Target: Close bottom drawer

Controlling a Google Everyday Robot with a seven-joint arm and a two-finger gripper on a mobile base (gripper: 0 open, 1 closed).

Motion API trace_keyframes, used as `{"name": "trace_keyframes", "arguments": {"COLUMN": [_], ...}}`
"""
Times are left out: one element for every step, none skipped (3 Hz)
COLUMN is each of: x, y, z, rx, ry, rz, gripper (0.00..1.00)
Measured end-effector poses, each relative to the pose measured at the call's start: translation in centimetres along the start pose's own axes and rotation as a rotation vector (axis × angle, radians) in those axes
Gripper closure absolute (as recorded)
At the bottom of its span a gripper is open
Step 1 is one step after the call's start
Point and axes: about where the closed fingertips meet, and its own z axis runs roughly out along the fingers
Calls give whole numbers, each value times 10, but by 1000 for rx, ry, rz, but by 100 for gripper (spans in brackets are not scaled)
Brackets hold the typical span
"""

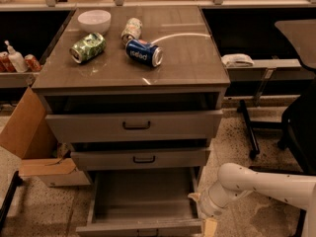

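The bottom drawer (123, 228), the lowermost grey-brown box of the three-drawer cabinet, is standing pulled far out toward the camera. Its long bare interior is lying exposed and its low front panel is sitting at the lower edge of the view (the small black handle is only just showing there). The white, rounded robot arm (256, 184) is reaching in from the right, low over the speckled floor (232, 142). Its gripper (209, 225) is hanging just beside the drawer's right front corner. Whether it is touching the panel cannot be told, but it is standing fully open and holding nothing.

Above, the middle drawer (173, 158) with its black bar handle is sticking out a little. The tall-fronted top drawer (89, 127) is also sitting slightly out, with a dark gap showing over it.

On the glossy grey-brown worktop (192, 63) a round white bowl (94, 20) is resting at the back left. A green drink can (88, 47) and a blue drink can (143, 52) are lying on their sides nearer the front, well apart from each other. A pale can (131, 29) is lying just behind the blue one.

A brown cardboard box (27, 132) is leaning beside the cabinet's left side (flaps hanging loose). A black office chair (301, 127) is standing at the far right.
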Motion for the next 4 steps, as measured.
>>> {"name": "trace_keyframes", "arguments": {"x": [8, 29, 47, 61], "y": [-1, 3, 8, 11], "z": [15, 39, 61, 84], "rx": [-10, -15, -17, -31], "ry": [10, -14, -30, -39], "rz": [-6, 10, 23, 36], "gripper": [0, 18, 41, 64]}}
